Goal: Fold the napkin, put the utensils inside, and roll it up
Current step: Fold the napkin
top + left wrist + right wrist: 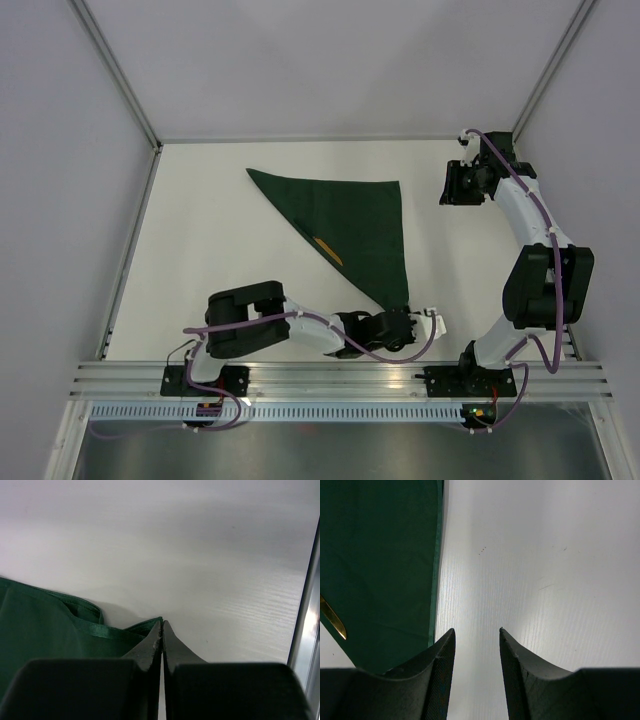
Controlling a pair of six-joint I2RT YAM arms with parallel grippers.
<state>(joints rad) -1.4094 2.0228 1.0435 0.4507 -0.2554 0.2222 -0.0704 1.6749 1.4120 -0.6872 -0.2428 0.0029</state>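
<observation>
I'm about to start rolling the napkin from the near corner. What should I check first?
1. Left hand shut at the napkin's near corner, cloth looks pinched: ok.
2. Napkin folded into a triangle and lying flat: ok.
3. Knife on the napkin, along the long edge: ok.
4. Knife wholly on the cloth: ok.
5. Right hand open, empty, over bare table beside the napkin: ok.
6. Second grip on the napkin: not ok; the right hand holds nothing.
</observation>
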